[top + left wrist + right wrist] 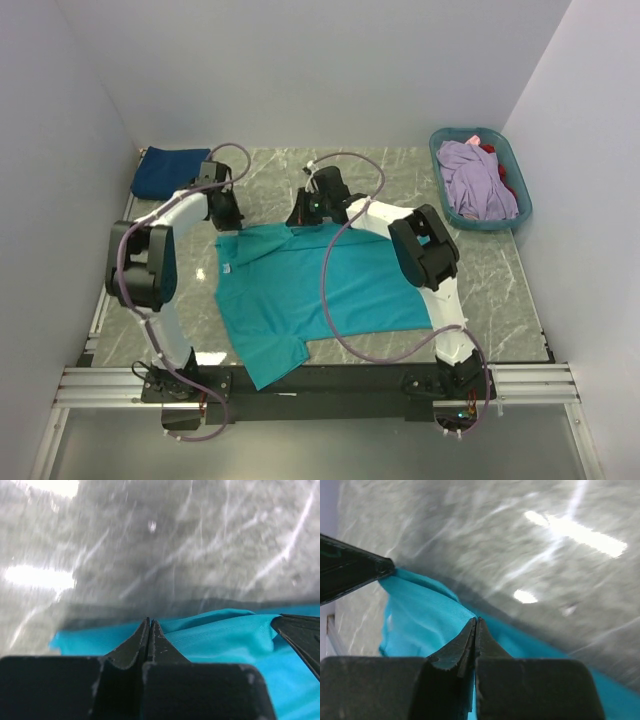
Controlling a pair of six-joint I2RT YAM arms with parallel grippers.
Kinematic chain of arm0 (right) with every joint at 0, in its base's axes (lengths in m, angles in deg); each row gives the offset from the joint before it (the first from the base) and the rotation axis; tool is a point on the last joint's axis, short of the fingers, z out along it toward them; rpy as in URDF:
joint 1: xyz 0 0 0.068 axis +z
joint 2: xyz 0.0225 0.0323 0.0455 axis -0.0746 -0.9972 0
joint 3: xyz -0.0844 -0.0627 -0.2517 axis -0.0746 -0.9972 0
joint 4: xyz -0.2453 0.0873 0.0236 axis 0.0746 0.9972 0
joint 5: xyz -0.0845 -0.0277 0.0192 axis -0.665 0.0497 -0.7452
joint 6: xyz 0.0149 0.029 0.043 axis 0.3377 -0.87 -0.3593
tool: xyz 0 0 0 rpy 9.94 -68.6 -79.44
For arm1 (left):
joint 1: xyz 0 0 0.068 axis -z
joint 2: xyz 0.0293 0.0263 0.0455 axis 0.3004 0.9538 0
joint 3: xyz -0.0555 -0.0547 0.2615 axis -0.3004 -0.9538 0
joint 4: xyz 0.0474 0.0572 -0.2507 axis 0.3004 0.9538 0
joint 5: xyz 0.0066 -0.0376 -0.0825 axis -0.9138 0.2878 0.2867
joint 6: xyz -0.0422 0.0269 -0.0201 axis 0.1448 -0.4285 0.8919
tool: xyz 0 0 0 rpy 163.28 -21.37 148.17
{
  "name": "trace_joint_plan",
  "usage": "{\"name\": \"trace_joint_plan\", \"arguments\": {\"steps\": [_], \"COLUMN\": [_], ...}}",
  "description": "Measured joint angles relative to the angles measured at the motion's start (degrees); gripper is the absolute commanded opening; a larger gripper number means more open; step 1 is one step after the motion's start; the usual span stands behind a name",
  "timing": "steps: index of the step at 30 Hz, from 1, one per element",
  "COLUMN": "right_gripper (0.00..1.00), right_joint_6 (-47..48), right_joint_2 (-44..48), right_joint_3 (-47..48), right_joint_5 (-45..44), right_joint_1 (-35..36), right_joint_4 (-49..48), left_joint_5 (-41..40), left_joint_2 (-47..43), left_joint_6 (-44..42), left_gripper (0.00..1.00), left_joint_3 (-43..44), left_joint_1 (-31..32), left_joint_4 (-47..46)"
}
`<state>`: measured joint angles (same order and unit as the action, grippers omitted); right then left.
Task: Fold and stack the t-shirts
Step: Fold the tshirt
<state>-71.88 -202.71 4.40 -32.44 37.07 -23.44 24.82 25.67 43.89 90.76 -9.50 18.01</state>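
Navy t-shirt (170,172) sits folded at the far left corner of the table (400,180). Next, the left claw (228,215) is pinched shut on the far edge of the teal t-shirt (320,290). This shirt lies spread mid-table, long axis left to right, reaching from both claws toward the arm bases. The right claw (303,215) is likewise clamped shut on that edge. Far right, the basket (436,150) holds a lavender t-shirt (478,185) and a red t-shirt (506,178).

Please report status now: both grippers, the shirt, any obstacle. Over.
Left gripper shut on teal t-shirt, far edge. Right gripper shut on same edge. Shirt otherwise flat on table. Navy shirt and basket stand apart, nothing blocking.
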Motion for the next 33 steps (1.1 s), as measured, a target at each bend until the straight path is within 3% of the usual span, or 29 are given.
{"name": "trace_joint_plan", "arguments": {"steps": [11, 23, 33], "right_gripper": [0.0, 0.0, 0.01], "right_joint_6": [5.18, 6.71, 7.63], "right_joint_2": [10.1, 12.31, 12.57], "right_joint_3": [-4.85, -10.03, -11.23], "right_joint_5": [0.13, -0.17, 1.57], "right_joint_1": [4.35, 4.7, 4.74], "right_joint_4": [3.96, 9.97, 13.75], "left_joint_5": [0.42, 3.58, 6.08], "left_joint_2": [-12.85, -21.03, -25.42], "left_joint_6": [0.17, 1.77, 4.92], "left_gripper": [0.01, 0.01, 0.01], "left_joint_3": [-10.49, -16.48, -26.36], "left_joint_1": [0.5, 3.89, 6.12], "left_joint_4": [2.14, 4.87, 5.42]}}
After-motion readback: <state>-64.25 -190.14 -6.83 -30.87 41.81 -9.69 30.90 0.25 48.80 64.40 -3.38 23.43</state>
